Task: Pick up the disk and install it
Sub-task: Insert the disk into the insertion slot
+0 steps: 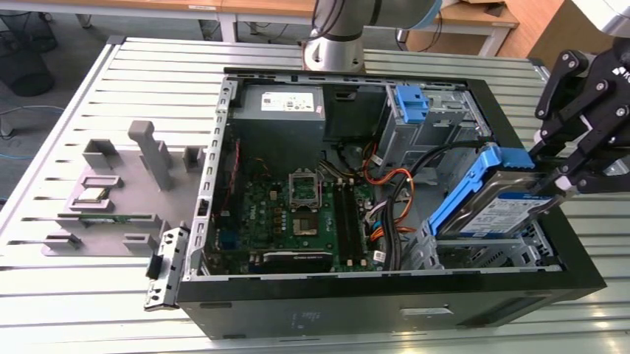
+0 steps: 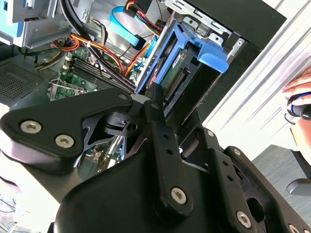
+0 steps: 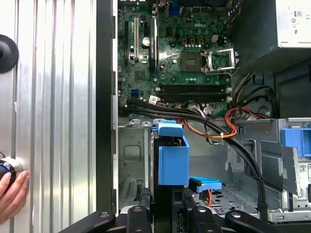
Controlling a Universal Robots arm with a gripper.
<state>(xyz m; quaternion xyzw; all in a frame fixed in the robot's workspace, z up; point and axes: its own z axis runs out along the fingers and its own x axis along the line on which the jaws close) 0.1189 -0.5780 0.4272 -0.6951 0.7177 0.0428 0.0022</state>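
Disk [image 1: 500, 205] is hanging up off the counter [image 1: 108, 96], so the pick-up is looking done. In the exterior view, the hand [image 1: 553, 175] is clamping shut on the disk's upper edge at the exterior view's right. The disk, in its blue frame, is tilting steeply over the metal drive cage [image 1: 487, 257] at the near corner of the open computer case [image 1: 394, 299]. Its lower end is sitting close to the cage top; I cannot tell if they are touching. It is not seated yet, so to my eye the fitting is what is left. This view is giving the whole layout, with the motherboard [image 1: 295, 214] and grey power supply [image 1: 280, 103] well apart from the action.

In the second wrist view we are looking along the hand's black links, the frame's blue handle [image 2: 210, 54] is pointing away, and a person's fingers [image 2: 297, 87] are resting beyond the case.

In the first wrist view we are looking down the thin edge of the disk [image 3: 172, 162]. It is standing over the cage opening, with cables [image 3: 228, 131] running just beside it.
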